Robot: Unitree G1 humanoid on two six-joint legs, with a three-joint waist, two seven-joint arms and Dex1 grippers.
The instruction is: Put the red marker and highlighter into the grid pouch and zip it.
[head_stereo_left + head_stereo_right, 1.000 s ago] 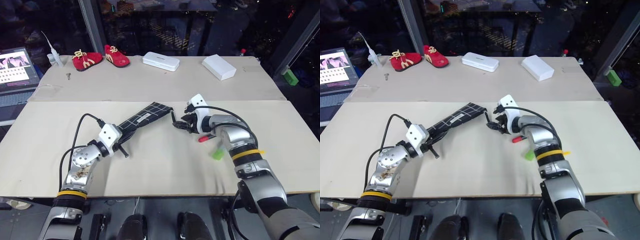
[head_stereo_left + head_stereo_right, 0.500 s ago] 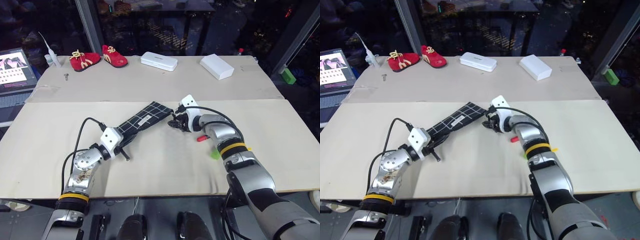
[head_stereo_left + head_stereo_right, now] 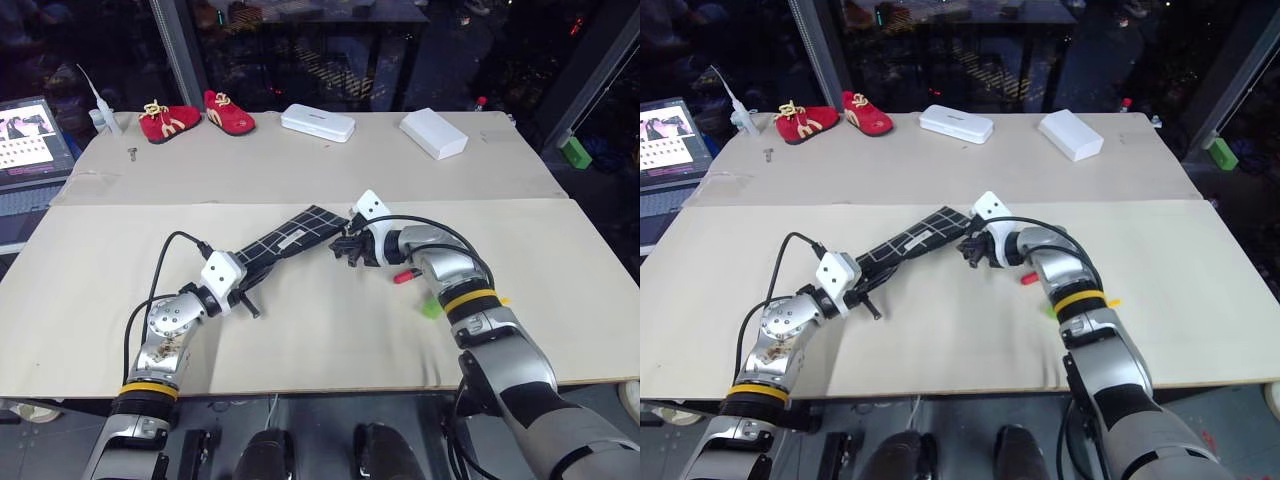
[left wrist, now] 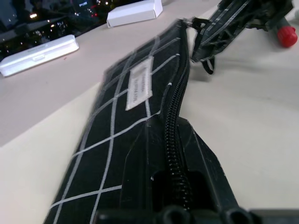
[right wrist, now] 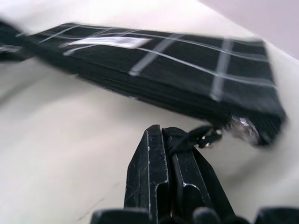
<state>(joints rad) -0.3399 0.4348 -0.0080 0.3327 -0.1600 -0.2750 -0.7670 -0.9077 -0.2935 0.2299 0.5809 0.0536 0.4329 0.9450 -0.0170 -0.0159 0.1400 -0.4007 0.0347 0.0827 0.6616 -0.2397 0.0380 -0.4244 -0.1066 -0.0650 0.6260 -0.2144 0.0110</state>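
The left gripper [image 3: 243, 291] hides the near end of the pouch [image 3: 290, 235]; its fingers are pressed together on that end, with the zipper teeth running out between them in the left wrist view. The right arm covers most of the marker [image 3: 405, 276], so only its red cap end shows, lying on the table [image 3: 330, 330] under that arm. The highlighter [image 3: 431, 307] is likewise half hidden: a pale green stub peeks out beside the right forearm, near the marker but apart from it. Whether the zipper is fully closed cannot be told.

The pouch lies on a slant across the middle of the table, from the left gripper up toward the right gripper [image 3: 347, 247], white label facing up. The right gripper sits at the pouch's far corner, its fingers pinched tight on the black pull strap [image 5: 196, 138], which leads to the metal slider at that corner in the right wrist view.

Farther back, across a seam in the table covering, lie two white cases [image 3: 319, 122], well apart from the pouch. A pair of red shoes [image 3: 198, 112] sits at the far left, with a small key-like object [image 3: 135, 153] near them. A laptop [image 3: 35, 135] stands off the table's left edge, cut off by the frame.
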